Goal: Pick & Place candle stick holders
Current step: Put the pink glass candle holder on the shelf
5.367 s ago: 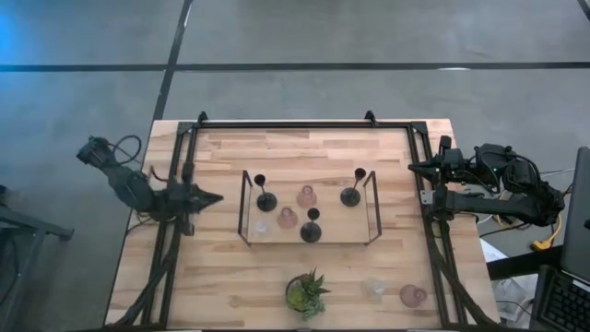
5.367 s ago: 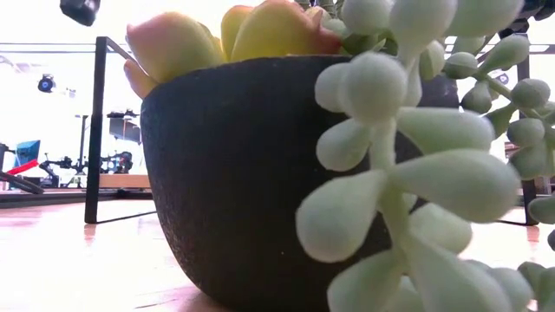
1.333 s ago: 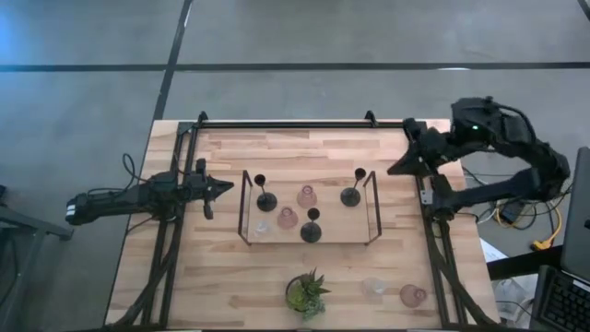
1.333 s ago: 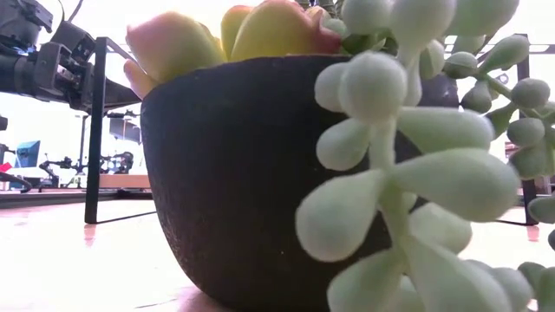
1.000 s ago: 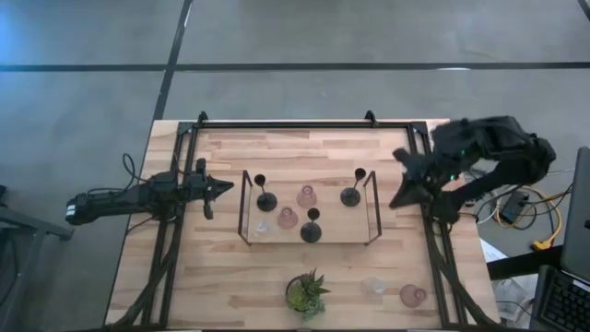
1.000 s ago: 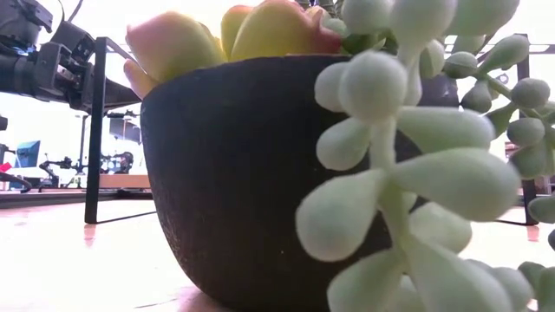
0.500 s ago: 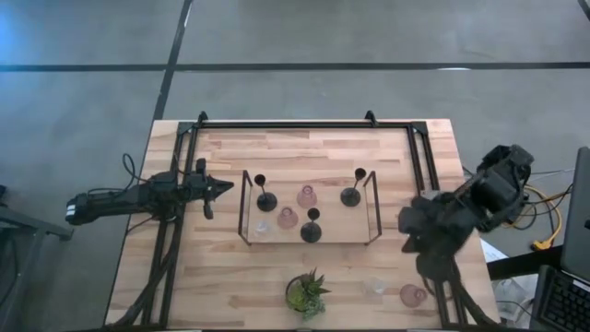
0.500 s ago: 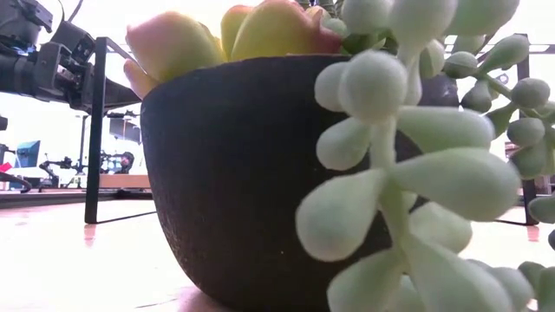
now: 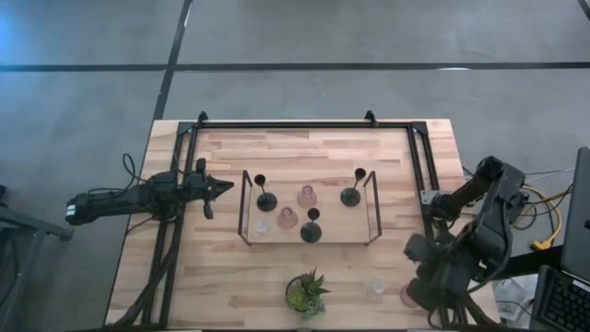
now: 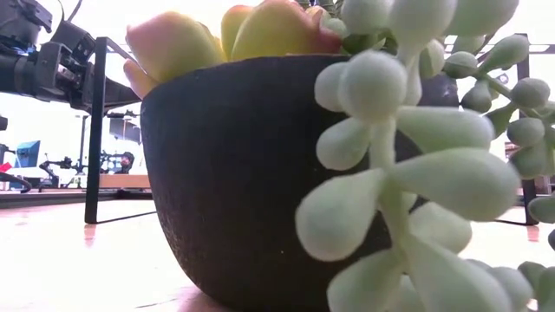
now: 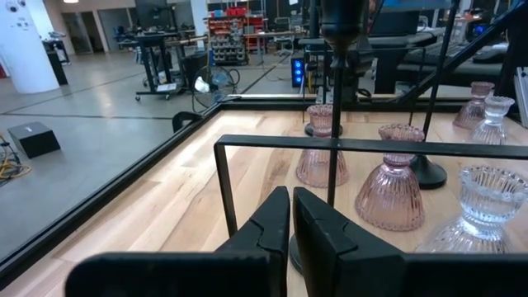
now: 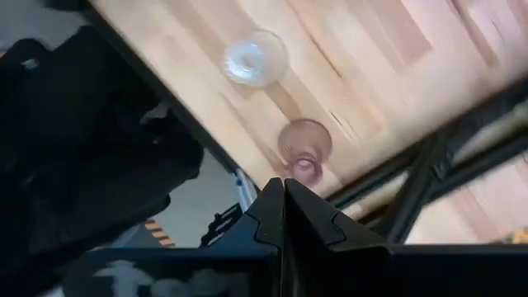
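Six candle stick holders (image 9: 287,218) stand in the wire-framed tray (image 9: 244,205); a pink holder (image 12: 304,143) and a clear holder (image 12: 256,58) sit near the surface's front right corner. Right jaws (image 12: 284,200), pressed together, hover over the pink one. Left jaws (image 11: 292,216), also pressed together, wait beside the tray.

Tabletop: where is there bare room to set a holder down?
Bare wood lies between the tray and the left pincer, and behind the tray to the table's far rail. Crowded: inside the tray, and the near right corner under the right pincer.
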Robot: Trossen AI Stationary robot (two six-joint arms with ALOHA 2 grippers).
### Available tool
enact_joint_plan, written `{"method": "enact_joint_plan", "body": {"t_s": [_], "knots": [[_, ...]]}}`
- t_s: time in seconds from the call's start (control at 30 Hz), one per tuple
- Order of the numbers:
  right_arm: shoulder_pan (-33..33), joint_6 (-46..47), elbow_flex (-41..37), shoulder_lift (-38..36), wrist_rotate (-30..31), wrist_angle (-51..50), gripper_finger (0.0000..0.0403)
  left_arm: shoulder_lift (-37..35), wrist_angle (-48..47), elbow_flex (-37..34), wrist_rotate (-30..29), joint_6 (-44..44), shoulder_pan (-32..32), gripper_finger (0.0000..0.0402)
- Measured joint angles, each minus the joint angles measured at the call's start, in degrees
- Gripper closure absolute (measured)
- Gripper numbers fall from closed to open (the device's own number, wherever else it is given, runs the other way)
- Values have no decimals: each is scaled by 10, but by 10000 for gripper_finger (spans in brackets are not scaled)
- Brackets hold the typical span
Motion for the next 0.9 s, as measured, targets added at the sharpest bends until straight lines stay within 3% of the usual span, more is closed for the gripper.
{"method": "enact_joint_plan", "body": {"t_s": [0.2,0.3,0.63,0.9], "knots": [[35,84,-43,15,-55,2,391,0,3,0,0,0,0,377],[45,102,-68,17,-70,0,370,0,5,-1,0,0,0,378],[52,54,-152,24,-70,41,243,0,7,-1,0,0,0,378],[64,20,-222,24,-71,115,223,0,7,-1,0,0,0,378]]}}
